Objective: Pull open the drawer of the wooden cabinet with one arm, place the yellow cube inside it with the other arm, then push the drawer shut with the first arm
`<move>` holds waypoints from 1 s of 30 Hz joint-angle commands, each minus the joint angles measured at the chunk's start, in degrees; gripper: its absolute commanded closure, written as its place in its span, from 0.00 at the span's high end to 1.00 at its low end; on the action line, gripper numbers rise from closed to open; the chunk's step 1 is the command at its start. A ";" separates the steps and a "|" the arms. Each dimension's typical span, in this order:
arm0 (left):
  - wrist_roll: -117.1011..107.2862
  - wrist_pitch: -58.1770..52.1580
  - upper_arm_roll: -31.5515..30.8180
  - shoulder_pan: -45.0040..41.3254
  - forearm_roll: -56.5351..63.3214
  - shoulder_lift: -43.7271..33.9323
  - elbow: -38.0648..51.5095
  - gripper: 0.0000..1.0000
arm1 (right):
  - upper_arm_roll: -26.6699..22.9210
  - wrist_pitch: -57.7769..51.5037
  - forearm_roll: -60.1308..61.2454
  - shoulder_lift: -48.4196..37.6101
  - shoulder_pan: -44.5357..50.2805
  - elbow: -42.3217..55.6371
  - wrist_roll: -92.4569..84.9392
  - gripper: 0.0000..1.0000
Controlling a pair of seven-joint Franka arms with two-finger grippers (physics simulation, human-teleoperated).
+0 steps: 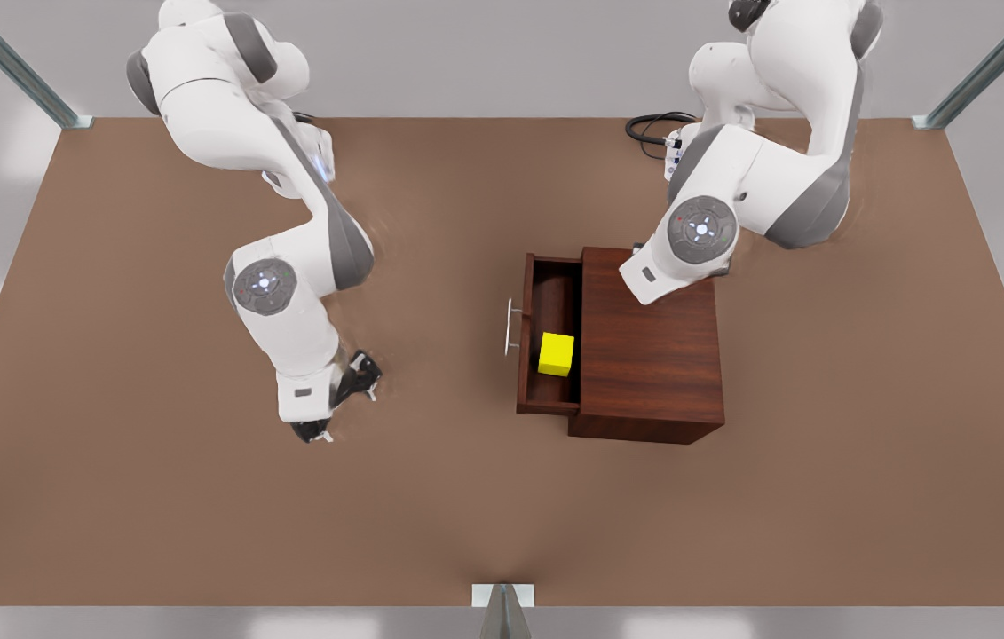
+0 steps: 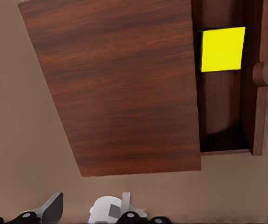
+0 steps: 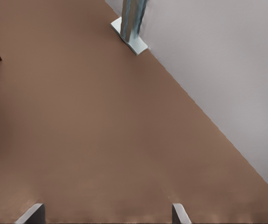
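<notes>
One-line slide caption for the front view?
Yellow cube sits in the open drawer of the wooden cabinet.

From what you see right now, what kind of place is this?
Likely a simulated robot test bench: a plain brown tabletop framed by metal posts, two white jointed arms, and a dark reddish-brown wooden cabinet.

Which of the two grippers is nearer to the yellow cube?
The left gripper, at the front view's right: it hangs over the wooden cabinet, next to the yellow cube in the drawer. The right gripper waits over the table, well apart.
</notes>
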 commanded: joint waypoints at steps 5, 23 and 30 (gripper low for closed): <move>-114.13 26.06 -0.10 -19.72 -6.03 16.46 12.99 0.21 | -4.05 -37.06 0.64 -13.01 -10.25 -0.93 30.13 1.00; -144.25 51.31 4.11 -23.41 4.78 22.35 -0.73 0.21 | -10.64 -32.66 8.63 -18.83 -12.54 -5.59 27.57 1.00; -141.61 53.95 0.60 -15.68 3.81 20.32 -5.03 0.21 | -11.78 -32.75 8.72 -18.47 -12.63 -5.42 26.87 1.00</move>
